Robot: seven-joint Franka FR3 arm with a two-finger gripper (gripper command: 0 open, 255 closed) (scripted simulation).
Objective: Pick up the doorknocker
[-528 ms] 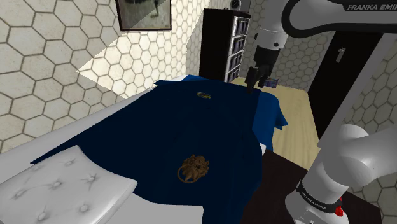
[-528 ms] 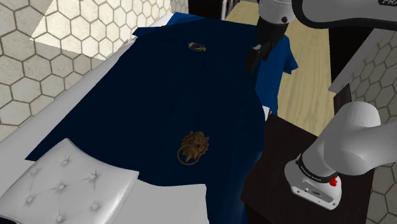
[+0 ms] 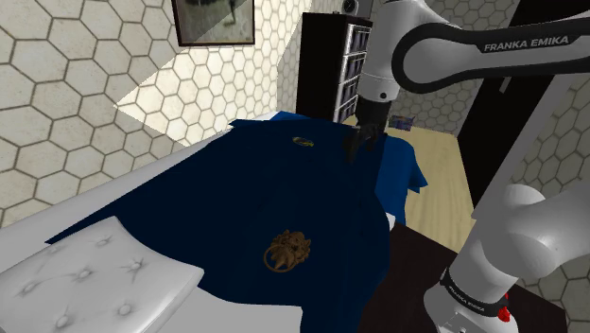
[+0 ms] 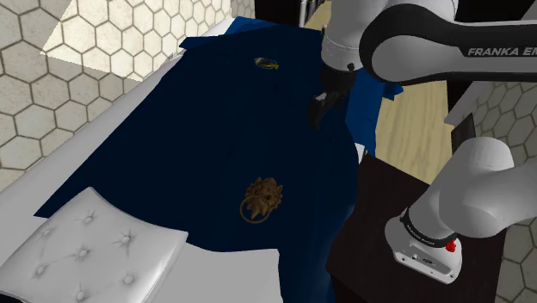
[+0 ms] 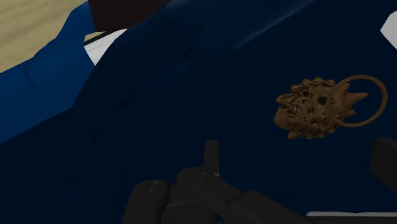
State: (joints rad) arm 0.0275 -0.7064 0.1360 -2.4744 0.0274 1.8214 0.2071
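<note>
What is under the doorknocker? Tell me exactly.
A dark blue blanket lies directly under the brown lion-head doorknocker. White bedding shows past the blanket's edges; whatever is beneath the blanket at the doorknocker is covered.

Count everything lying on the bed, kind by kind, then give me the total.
Doorknocker: 1
Pillow: 1
Blanket: 1
Small yellowish thing at the far end, too small to name: 1
Total: 4
</note>
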